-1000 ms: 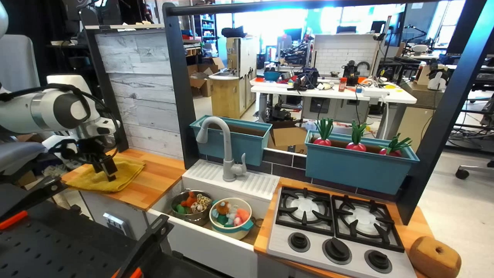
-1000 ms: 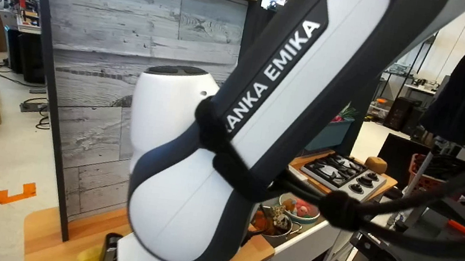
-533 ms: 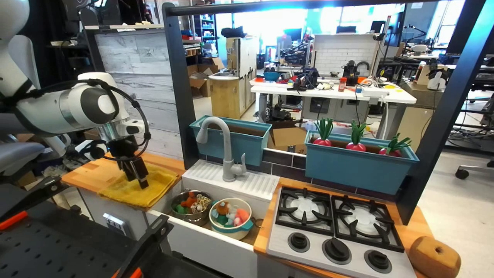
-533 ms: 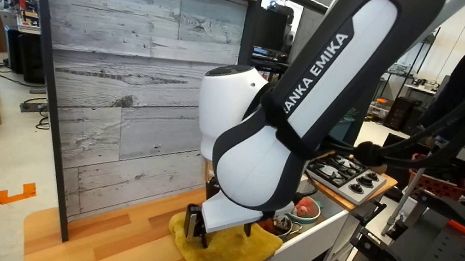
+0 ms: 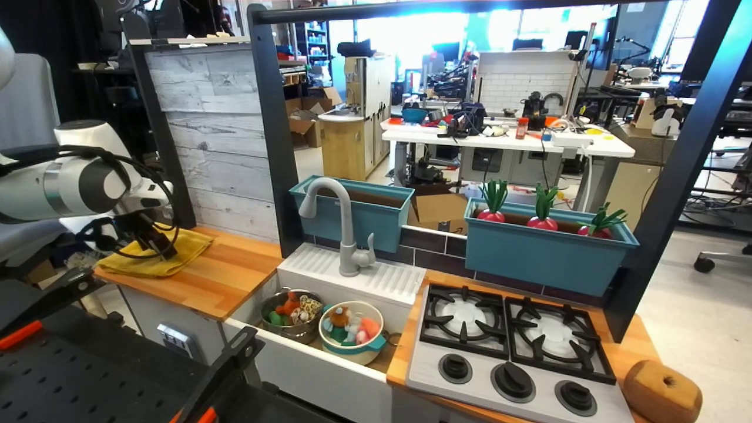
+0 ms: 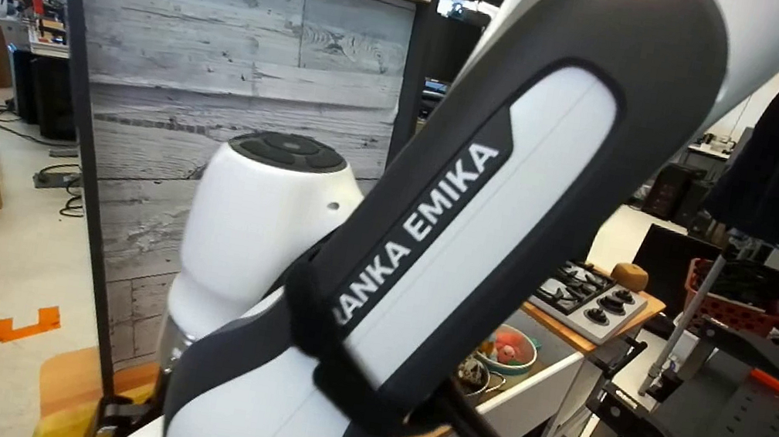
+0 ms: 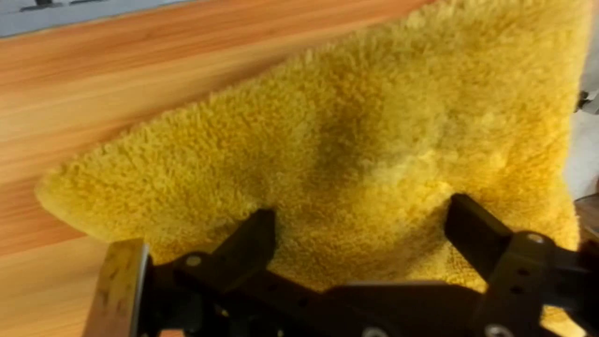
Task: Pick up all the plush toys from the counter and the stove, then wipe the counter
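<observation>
Several plush toys lie in two pots in the sink: an orange one (image 5: pixel 289 304) among others in the steel pot, and a pink one (image 5: pixel 368 330) among others in the cream-and-teal pot. The wooden counter (image 5: pixel 241 270) carries a flat yellow cloth (image 5: pixel 191 249) at its end away from the sink. My gripper (image 5: pixel 165 251) points down onto the cloth. In the wrist view the gripper (image 7: pixel 362 206) has its fingers wide apart, tips pressed into the cloth (image 7: pixel 304 140). Nothing is between them but the cloth surface. The stove (image 5: pixel 424 364) stands beyond the sink.
The steel pot (image 5: pixel 302 336) and the cream-and-teal pot (image 5: pixel 351 356) stand side by side in the sink below a grey faucet (image 5: pixel 346 229). Teal planters (image 5: pixel 540 258) line the back. A grey wood-look panel (image 5: pixel 220 153) rises behind the counter. A brown block (image 5: pixel 661 393) sits beside the stove.
The gripper slid the cloth along the counter toward the sink by half a second ago, then back away to the far end. The fingers stayed on the cloth. The pots have not moved.
</observation>
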You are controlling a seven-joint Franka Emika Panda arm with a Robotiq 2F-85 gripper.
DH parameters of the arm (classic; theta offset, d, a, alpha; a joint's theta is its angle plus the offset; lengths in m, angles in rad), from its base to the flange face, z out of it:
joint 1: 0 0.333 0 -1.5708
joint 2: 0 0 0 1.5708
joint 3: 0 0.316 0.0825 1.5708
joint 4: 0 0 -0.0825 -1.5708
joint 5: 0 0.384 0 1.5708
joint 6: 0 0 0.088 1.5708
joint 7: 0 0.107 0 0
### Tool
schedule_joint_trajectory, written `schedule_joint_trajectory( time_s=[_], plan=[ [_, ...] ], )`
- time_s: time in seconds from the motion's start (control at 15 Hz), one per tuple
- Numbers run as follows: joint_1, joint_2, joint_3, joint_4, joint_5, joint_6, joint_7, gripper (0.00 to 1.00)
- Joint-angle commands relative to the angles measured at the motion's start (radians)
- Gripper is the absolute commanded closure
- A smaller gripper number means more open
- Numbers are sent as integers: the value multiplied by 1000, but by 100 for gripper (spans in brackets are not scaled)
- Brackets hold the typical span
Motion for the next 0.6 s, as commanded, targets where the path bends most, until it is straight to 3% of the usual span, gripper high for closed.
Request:
schedule_joint_trajectory(
  time_s=[0.0,0.4,0.53],
  plan=[
    [44,50,-44,80,29,-45,-26,0],
    [58,-65,-267,-155,62,-59,69,0],
    [54,-54,-309,-156,49,-69,72,0]
  ],
)
